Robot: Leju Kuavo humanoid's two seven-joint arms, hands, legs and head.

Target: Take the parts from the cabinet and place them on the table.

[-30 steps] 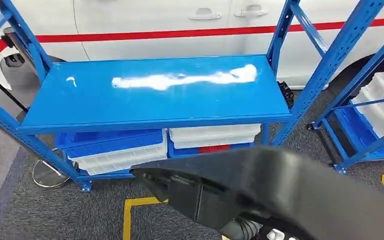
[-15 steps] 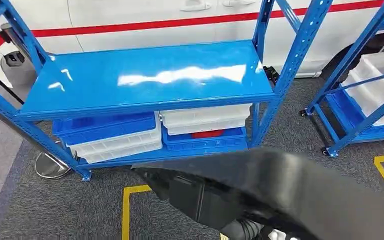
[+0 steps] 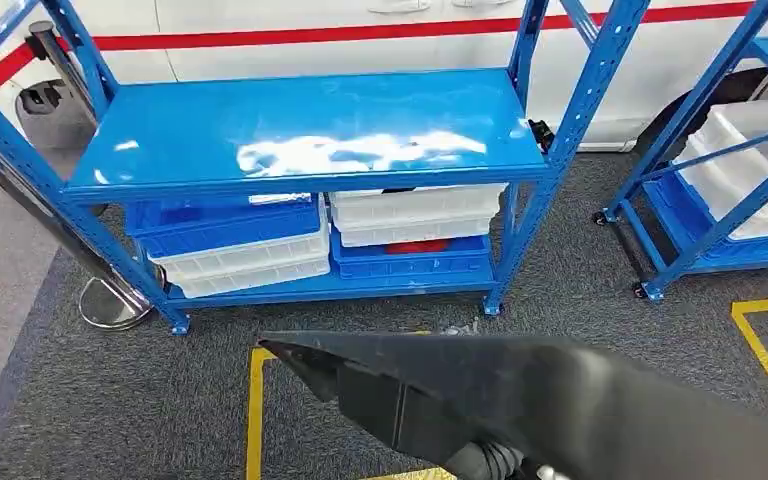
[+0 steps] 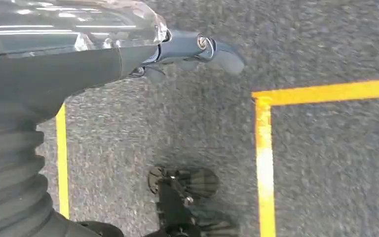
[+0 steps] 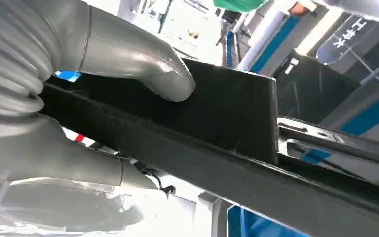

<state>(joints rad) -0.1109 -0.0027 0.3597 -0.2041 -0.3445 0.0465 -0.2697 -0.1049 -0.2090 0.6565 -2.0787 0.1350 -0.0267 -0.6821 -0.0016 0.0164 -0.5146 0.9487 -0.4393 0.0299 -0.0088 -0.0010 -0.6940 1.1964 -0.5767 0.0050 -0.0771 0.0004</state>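
A large black plastic part (image 3: 520, 400) with a pointed end fills the bottom of the head view, carried low in front of me. In the right wrist view my right hand (image 5: 103, 74) grips this black part (image 5: 227, 113), thumb pressed on its flat face and fingers under its edge. My left hand (image 4: 187, 49) hangs over grey carpet with its fingers held out and nothing in it. Ahead stands a blue metal rack (image 3: 300, 130) whose top shelf is bare and glossy.
Blue and white bins (image 3: 240, 250) and more bins (image 3: 415, 225) sit on the rack's lower shelf. A second blue rack (image 3: 740, 170) with white bins stands at right. Yellow floor tape (image 3: 256, 410) marks the carpet. A stanchion base (image 3: 110, 300) stands at left, with a white vehicle (image 3: 360, 30) behind.
The whole picture has shifted, so the camera moved: the rack now sits a little higher and more carpet and yellow tape show. The black part keeps its place in my right hand.
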